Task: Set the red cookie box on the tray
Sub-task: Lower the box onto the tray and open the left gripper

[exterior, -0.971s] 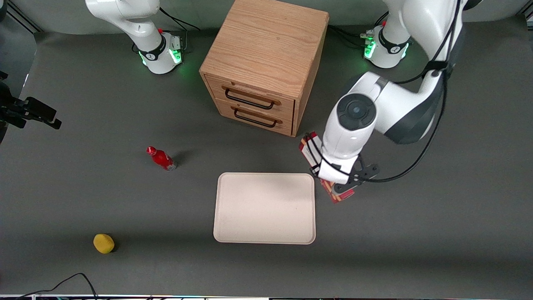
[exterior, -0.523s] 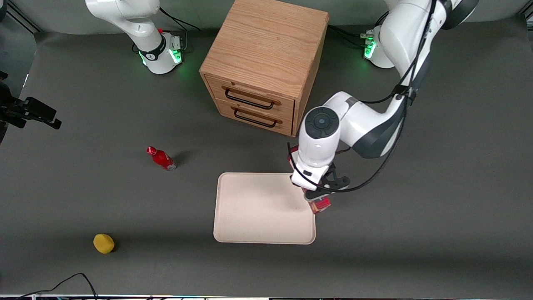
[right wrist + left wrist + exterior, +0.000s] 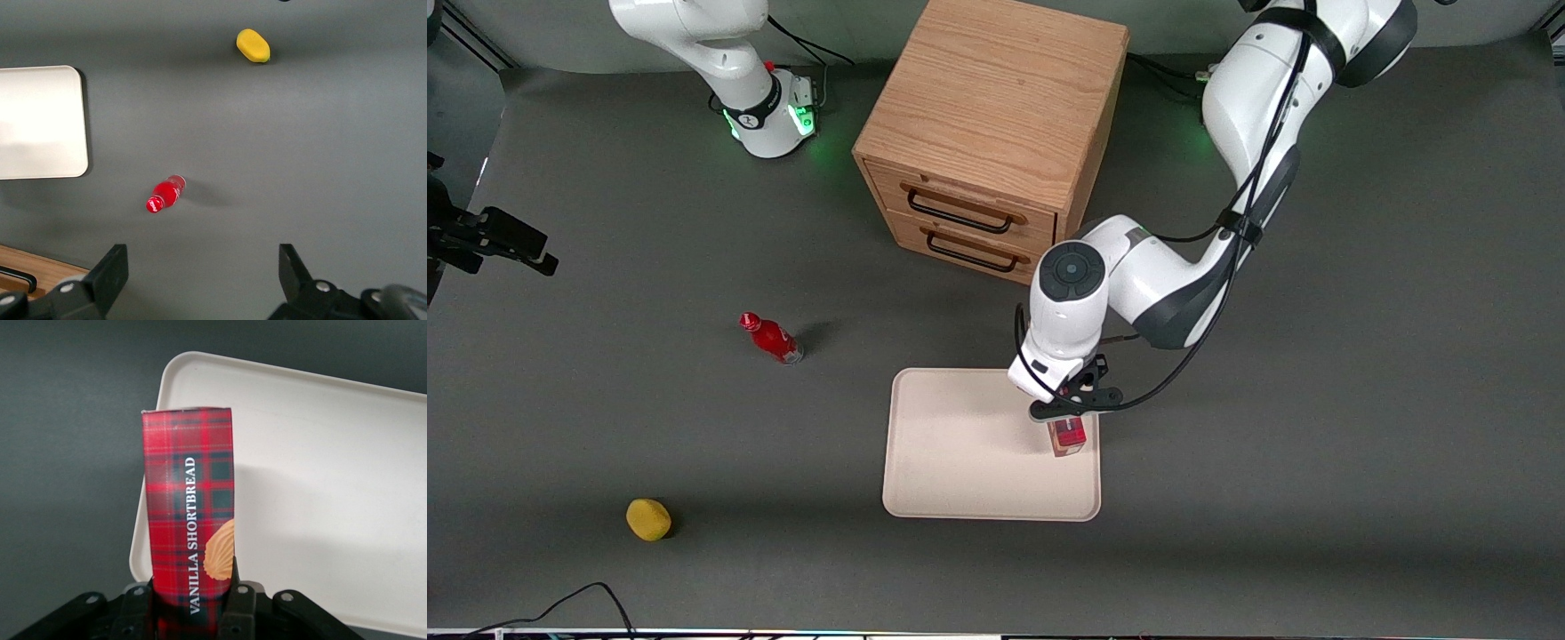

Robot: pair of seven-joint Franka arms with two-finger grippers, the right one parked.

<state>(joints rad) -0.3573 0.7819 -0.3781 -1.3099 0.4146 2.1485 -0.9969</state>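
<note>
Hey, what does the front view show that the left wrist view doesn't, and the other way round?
Of the two, only the front view shows the wooden drawer cabinet, the small red bottle, the yellow object and the whole working arm.

Only the left wrist view shows the red cookie box up close: plaid print, the words VANILLA SHORTBREAD, a printed cookie, with the jaws closed on its sides.

Both show the gripper holding the box over the tray, near the tray edge toward the working arm's end.

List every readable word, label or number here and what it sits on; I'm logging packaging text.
"VANILLA SHORTBREAD": white letters along the red cookie box, held in the claw above the tray.
Small red bottle: any label is too small to read.
Wooden drawer chest: no text visible.
</note>
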